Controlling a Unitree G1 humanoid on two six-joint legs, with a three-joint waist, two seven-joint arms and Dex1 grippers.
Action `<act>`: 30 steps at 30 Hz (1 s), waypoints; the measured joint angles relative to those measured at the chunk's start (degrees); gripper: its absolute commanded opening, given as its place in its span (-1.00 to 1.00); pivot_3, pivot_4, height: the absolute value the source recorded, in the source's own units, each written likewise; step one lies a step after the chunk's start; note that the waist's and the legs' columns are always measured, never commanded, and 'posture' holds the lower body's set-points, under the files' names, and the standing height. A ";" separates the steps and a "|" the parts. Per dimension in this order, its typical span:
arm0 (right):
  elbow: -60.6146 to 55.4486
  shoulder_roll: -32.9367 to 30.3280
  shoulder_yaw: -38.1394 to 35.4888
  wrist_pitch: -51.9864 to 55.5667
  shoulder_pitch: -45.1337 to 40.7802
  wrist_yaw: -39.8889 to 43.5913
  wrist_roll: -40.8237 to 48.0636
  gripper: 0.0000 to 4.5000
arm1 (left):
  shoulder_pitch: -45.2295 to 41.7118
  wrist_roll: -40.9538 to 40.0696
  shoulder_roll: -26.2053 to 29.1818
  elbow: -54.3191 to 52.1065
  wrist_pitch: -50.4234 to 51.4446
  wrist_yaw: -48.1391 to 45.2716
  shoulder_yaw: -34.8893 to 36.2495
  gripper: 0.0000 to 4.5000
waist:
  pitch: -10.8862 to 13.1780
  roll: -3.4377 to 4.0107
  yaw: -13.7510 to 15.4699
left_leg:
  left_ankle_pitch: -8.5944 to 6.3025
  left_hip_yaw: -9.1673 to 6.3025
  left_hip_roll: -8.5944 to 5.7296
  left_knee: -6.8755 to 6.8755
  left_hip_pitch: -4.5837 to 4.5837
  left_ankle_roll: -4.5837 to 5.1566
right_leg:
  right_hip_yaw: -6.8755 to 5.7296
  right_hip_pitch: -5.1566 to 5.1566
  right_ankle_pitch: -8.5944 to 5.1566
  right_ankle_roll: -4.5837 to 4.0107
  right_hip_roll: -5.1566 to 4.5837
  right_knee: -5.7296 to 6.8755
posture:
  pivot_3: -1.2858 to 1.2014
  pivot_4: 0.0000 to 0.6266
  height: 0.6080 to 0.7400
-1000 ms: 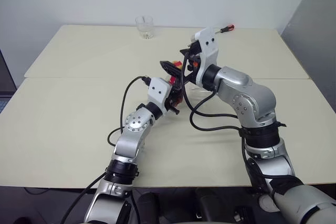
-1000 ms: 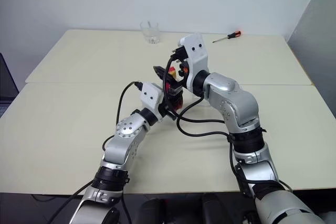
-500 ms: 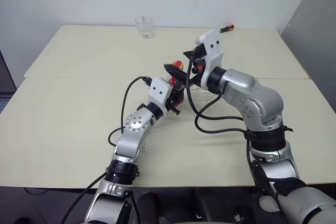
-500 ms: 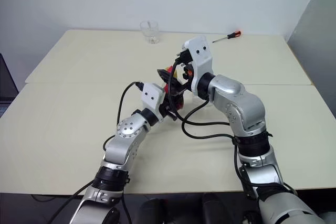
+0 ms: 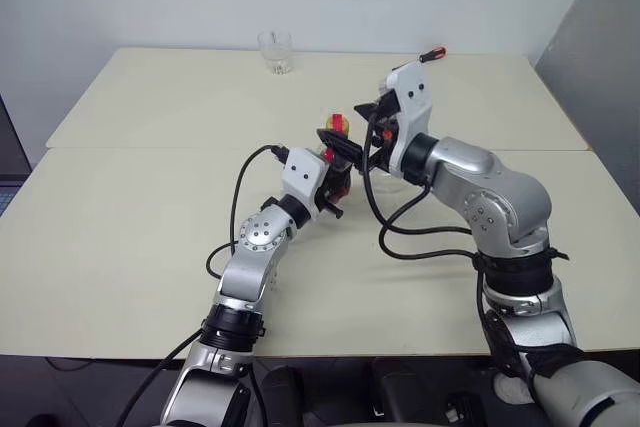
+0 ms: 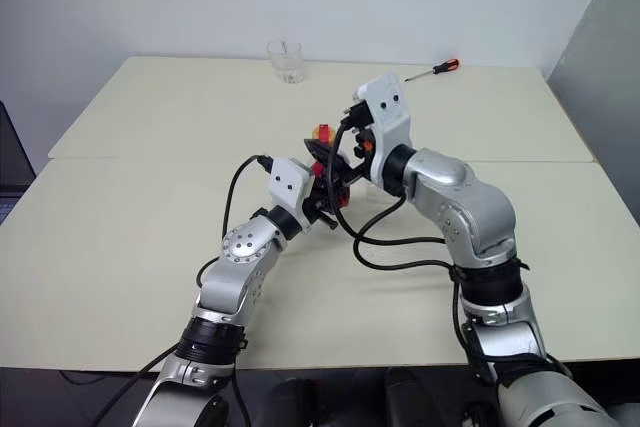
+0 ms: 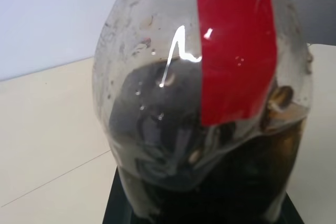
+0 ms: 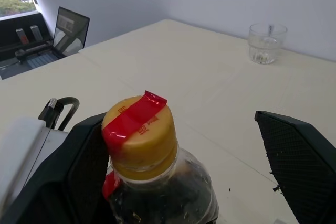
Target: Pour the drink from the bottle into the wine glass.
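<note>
My left gripper is shut on the bottle, holding it upright above the table's middle. The bottle is clear plastic with a red label strip, and the dark drink fills its lower half. Its yellow cap, with red tape across it, is on. My right gripper is open, with one black finger on each side of the cap and neither touching it. The wine glass is mostly hidden behind my right arm. I take a faint bit of clear glass there to be it.
A short clear tumbler stands at the table's far edge. A red-handled screwdriver lies at the far right. The cream table has a seam across its middle. Black cables loop below my wrists. A laptop sits off to the left.
My right arm has drawn slightly to the right, so more of the cap shows. The left arm and the bottle have stayed still.
</note>
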 measured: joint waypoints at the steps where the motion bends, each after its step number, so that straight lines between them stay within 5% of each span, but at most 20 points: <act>1: -0.14 -0.08 -0.12 0.06 0.12 0.06 0.26 1.00 | 0.00 0.00 0.00 0.00 0.00 0.00 0.00 -0.66 | 0.00 0.00 0.00 | 0.00 0.00 0.00 0.00 0.00 0.00 | 0.00 0.00 0.00 0.00 0.00 0.00 | 0.03 -0.52 1.00; 24: -4.33 -0.01 -0.72 2.73 0.19 0.77 4.60 1.00 | 0.03 -0.02 0.11 0.00 0.00 0.01 0.06 -0.66 | 0.00 0.00 0.01 | 0.00 0.00 0.00 0.00 0.00 0.00 | -0.01 0.00 -0.01 0.02 0.00 0.00 | 0.03 -0.52 1.00; 30: -3.90 0.01 -0.70 2.54 0.15 0.73 4.03 0.12 | 0.23 -0.02 0.11 0.00 0.00 0.04 0.06 -0.66 | 0.00 0.00 0.01 | 0.00 -0.01 0.00 0.00 0.00 0.00 | 0.00 0.00 -0.01 0.02 0.00 0.00 | 0.03 -0.52 1.00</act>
